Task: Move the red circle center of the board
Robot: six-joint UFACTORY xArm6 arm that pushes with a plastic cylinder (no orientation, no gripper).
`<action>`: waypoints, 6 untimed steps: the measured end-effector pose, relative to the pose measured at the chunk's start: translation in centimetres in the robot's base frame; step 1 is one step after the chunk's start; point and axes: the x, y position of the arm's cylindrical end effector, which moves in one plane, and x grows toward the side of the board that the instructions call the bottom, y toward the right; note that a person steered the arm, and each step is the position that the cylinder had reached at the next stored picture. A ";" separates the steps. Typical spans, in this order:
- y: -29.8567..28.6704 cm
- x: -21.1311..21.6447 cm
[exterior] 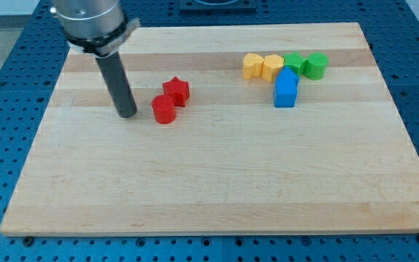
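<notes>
The red circle (164, 110) is a short red cylinder on the wooden board (217, 189), left of the board's middle. A red star (175, 91) touches it at its upper right. My tip (127, 114) stands on the board just to the left of the red circle, with a small gap between them. The dark rod rises from the tip toward the view's top left.
At the upper right sits a cluster: a yellow heart (252, 65), a yellow block (273, 67), a green star (294, 63), a green cylinder (316, 65), and a blue block (286, 89) below them. A blue perforated table surrounds the board.
</notes>
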 end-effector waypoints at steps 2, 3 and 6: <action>4.6 0.3; 6.1 1.5; 10.5 2.4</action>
